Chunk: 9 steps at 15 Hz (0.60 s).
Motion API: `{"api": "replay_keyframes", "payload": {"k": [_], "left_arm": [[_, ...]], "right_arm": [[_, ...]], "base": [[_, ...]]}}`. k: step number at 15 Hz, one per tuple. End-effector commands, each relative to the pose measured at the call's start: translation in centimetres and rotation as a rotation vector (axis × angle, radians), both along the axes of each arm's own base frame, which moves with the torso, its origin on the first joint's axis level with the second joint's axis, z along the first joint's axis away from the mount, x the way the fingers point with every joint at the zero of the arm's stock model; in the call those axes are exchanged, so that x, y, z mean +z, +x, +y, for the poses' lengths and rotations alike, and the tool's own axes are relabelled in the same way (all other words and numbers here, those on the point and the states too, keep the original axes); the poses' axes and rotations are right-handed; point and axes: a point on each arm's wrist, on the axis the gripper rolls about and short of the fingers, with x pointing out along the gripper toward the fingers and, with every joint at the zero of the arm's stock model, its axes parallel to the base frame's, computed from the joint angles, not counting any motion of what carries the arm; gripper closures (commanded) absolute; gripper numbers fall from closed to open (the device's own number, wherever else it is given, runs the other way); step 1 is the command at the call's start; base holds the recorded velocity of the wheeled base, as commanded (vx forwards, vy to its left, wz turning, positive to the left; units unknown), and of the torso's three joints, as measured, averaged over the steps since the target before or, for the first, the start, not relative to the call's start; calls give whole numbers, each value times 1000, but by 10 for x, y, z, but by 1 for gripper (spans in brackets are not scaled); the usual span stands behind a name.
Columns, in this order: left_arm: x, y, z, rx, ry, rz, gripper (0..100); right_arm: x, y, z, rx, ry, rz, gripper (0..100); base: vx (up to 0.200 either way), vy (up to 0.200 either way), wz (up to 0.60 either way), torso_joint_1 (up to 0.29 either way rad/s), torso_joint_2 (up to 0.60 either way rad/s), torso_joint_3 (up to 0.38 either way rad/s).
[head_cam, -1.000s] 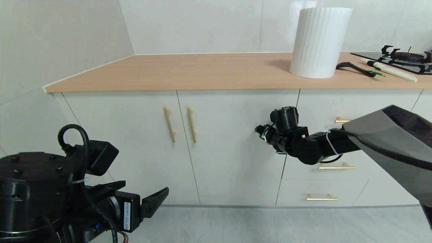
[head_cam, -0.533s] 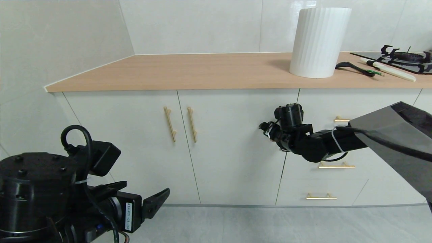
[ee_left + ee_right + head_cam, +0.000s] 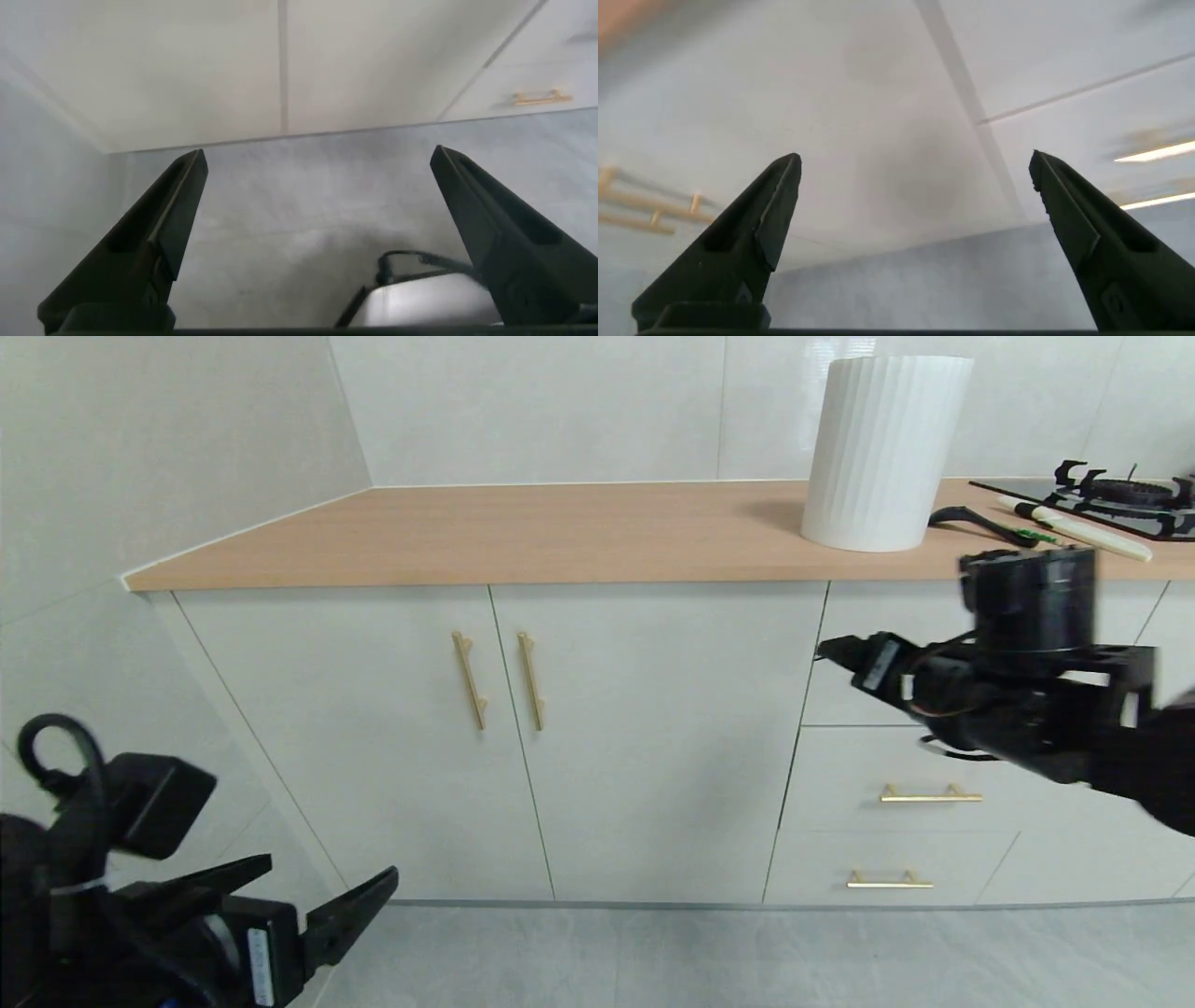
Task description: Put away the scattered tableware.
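Note:
On the wooden counter (image 3: 523, 532), at the right, a black utensil (image 3: 980, 521), a small green piece (image 3: 1036, 536) and a long cream utensil with a dark handle (image 3: 1083, 534) lie beside a tall white ribbed container (image 3: 885, 453). My right gripper (image 3: 837, 653) hangs open in front of the top drawer, below the counter edge, holding nothing. In the right wrist view the right gripper (image 3: 915, 157) faces the cabinet front. My left gripper (image 3: 313, 896) is open and empty low at the left, near the floor; in the left wrist view the left gripper (image 3: 318, 154) points at the floor.
Two cabinet doors with gold handles (image 3: 470, 679) stand under the counter, and drawers with gold pulls (image 3: 930, 794) are to their right. A gas hob (image 3: 1120, 495) sits at the counter's far right. Tiled walls close the left corner. Grey floor (image 3: 747, 957) lies below.
My right arm has swung right and upward from the middle door to the top drawer front. My left arm has shifted slightly toward the left.

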Motion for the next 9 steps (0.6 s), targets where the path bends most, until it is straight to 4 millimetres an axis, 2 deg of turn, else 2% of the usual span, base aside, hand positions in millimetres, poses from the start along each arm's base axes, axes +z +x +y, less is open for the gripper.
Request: {"api": "replay_keyframes", "payload": {"k": [1, 2, 3, 4, 5, 6, 7, 9], "left_arm": [[-37, -70, 49, 22, 28, -137, 0], [-52, -88, 59, 13, 33, -190, 0], [-64, -102, 66, 10, 47, -230, 0], [-73, -110, 71, 52, 59, -243, 0], [-84, -119, 75, 125, 75, -239, 0], [-84, -126, 77, 160, 61, -280, 0], [-83, -127, 77, 169, 59, -290, 0], [-84, -132, 77, 263, 73, -333, 0]], "right_arm": [[12, -180, -94, -11, -85, -218, 0], [-1, -213, -113, -33, -158, -227, 0], [-13, -235, -127, -101, -226, -205, 0], [-21, -253, -135, -160, -278, -199, 0], [-28, -281, -141, -147, -313, -251, 0], [-36, -304, -147, -153, -345, -297, 0], [-38, -307, -148, -157, -352, -300, 0], [-55, -327, -145, -294, -388, -295, 0]], "base": [[0, 0, 0, 0, 0, 0], [0, 0, 0, 0, 0, 0], [0, 0, 0, 0, 0, 0], [0, 0, 0, 0, 0, 0], [0, 0, 0, 0, 0, 0], [0, 0, 0, 0, 0, 0], [0, 0, 0, 0, 0, 0], [0, 0, 0, 0, 0, 0]]}}
